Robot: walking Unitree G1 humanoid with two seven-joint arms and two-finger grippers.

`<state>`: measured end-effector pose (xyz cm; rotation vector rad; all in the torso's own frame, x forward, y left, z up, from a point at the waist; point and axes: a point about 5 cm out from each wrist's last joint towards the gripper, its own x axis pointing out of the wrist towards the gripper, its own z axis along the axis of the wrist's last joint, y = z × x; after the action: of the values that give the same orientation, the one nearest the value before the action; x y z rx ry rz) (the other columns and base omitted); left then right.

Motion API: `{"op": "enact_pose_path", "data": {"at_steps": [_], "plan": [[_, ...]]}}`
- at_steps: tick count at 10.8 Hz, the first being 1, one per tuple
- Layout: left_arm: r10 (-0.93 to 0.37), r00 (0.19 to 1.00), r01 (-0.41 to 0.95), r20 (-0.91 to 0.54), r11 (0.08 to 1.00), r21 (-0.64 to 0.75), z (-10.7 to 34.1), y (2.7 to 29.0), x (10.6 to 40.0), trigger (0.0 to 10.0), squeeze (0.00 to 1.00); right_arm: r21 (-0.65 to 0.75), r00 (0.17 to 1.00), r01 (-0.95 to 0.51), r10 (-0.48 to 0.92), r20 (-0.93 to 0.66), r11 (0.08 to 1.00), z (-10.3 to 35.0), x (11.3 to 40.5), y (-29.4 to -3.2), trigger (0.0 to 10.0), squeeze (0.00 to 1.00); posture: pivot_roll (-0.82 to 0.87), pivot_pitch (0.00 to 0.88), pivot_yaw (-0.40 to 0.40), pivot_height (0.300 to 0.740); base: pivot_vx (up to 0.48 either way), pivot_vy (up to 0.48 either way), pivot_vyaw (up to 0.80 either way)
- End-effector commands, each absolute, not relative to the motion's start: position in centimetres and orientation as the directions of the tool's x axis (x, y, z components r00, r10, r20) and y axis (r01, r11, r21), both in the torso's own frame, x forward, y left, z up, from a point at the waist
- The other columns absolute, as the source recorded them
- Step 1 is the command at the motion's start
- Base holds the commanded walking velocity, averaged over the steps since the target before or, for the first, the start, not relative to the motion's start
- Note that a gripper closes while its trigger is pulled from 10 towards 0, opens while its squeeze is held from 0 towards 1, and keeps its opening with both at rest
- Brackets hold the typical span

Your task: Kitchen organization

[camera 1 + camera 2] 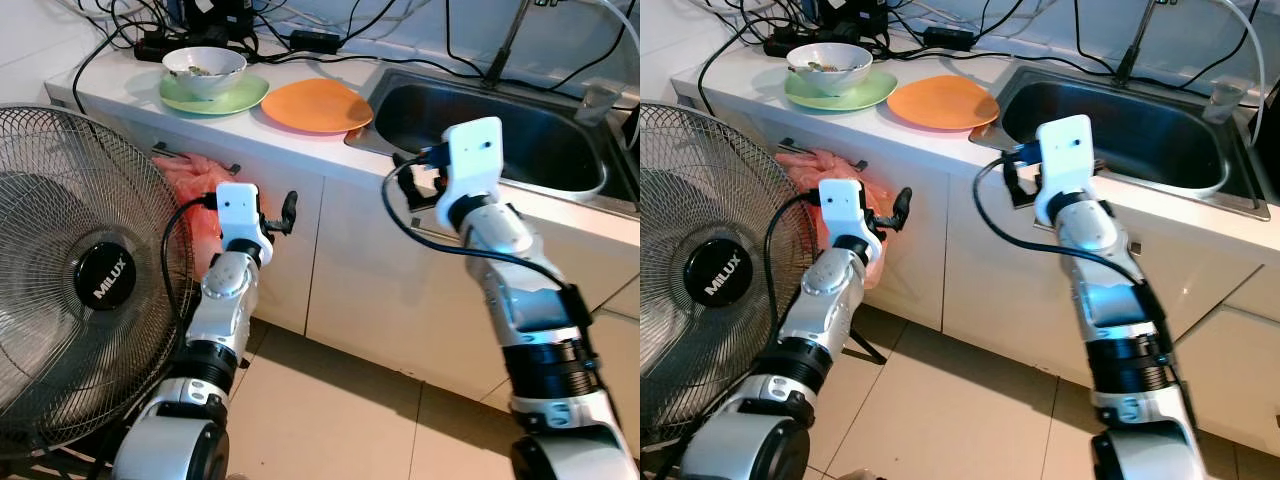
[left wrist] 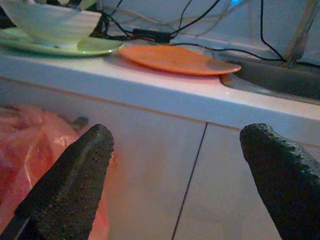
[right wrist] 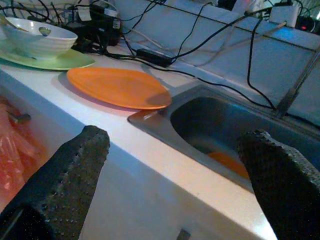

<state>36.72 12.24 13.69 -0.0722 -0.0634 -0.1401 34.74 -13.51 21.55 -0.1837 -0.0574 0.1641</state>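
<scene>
An orange plate (image 1: 315, 105) lies on the white counter (image 1: 120, 85) beside the steel sink (image 1: 500, 130). To its left a white bowl (image 1: 204, 68) with food scraps sits on a green plate (image 1: 214, 95). Something orange (image 3: 227, 162) lies in the bottom of the sink. My left gripper (image 1: 278, 215) is open and empty in front of the cabinet door, below the counter edge. My right gripper (image 1: 420, 180) is open and empty too, held at the counter's front edge by the sink's near left corner, below and to the right of the orange plate.
A large standing fan (image 1: 70, 270) stands close on my left. A pink plastic bag (image 1: 195, 185) hangs from a cabinet handle beside the left gripper. Cables and a power strip (image 1: 160, 45) crowd the back of the counter. A glass (image 1: 598, 100) stands right of the sink, by the faucet (image 1: 505, 45).
</scene>
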Motion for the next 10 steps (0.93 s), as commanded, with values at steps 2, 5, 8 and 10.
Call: {"op": "enact_pose_path", "data": {"at_steps": [2, 5, 8, 10], "plan": [[-0.161, 0.984, 0.165, 0.07, 0.984, -0.059, 14.4, 12.1, 37.2, 10.0, 0.0, -0.166, 0.99, -0.129, 0.137, 0.034, 0.978, 21.0, 34.7, -13.9, 10.0, 0.0, -0.03, 0.0, -0.008, 0.74, 0.0, 0.0, -0.47], [-0.151, 0.985, 0.156, 0.081, 0.986, -0.058, 15.3, 12.9, 37.8, 10.0, 0.0, -0.138, 0.991, -0.123, 0.129, 0.031, 0.983, 20.7, 34.9, -13.6, 10.0, 0.0, -0.01, 0.0, -0.002, 0.74, 0.0, 0.0, -0.26], [-0.142, 0.987, 0.147, 0.071, 0.987, -0.064, 15.4, 13.5, 37.9, 10.0, 0.0, -0.15, 0.992, -0.114, 0.12, 0.032, 0.982, 20.7, 35.0, -13.6, 10.0, 0.0, -0.02, 0.0, 0.003, 0.74, 0.0, 0.0, -0.78], [-0.127, 0.983, 0.139, 0.136, 0.987, -0.083, 16.8, 13.9, 37.9, 10.0, 0.0, -0.151, 0.992, -0.107, 0.115, 0.05, 0.983, 20.9, 34.8, -13.8, 10.0, 0.0, -0.02, 0.0, 0.012, 0.74, 0.0, 0.0, 0.0]]}}
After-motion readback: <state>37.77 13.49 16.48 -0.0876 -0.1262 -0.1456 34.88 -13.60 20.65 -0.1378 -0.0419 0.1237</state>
